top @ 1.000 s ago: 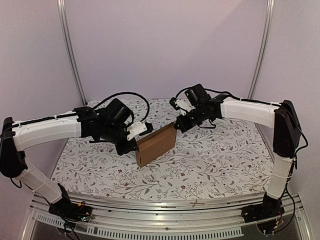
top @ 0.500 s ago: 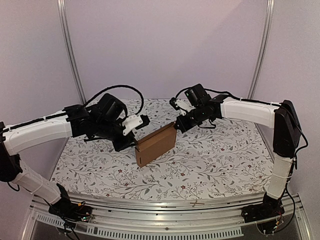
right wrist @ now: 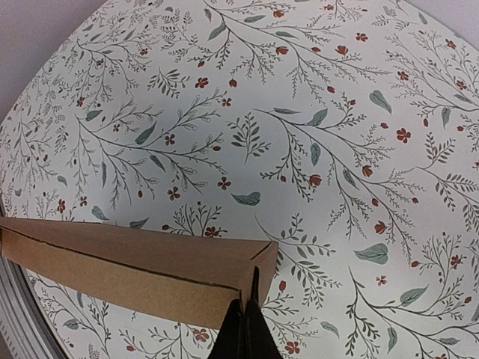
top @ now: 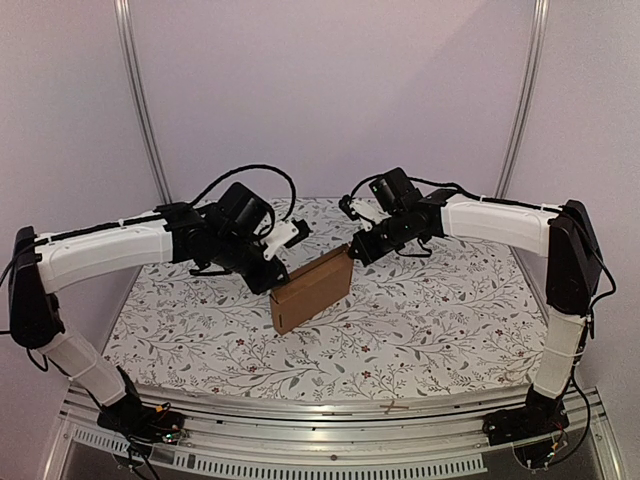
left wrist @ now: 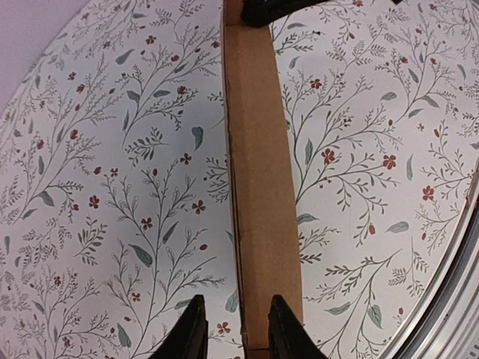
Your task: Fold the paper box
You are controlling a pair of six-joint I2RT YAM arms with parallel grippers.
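The paper box, a thin brown cardboard box, stands on its long edge on the floral table, slanting from near left to far right. My right gripper is shut on its far upper corner; in the right wrist view the closed gripper pinches the end wall of the box. My left gripper hangs over the box's near upper end. In the left wrist view the gripper is open, with one finger over the narrow top face of the box and the other over the cloth.
A floral cloth covers the table. A metal rail runs along the near edge, and two metal uprights stand at the back corners. The table's rim shows at the right of the left wrist view.
My left gripper has risen and swung right, from beside the box's near end to over its top edge. The box and the right arm have stayed put.
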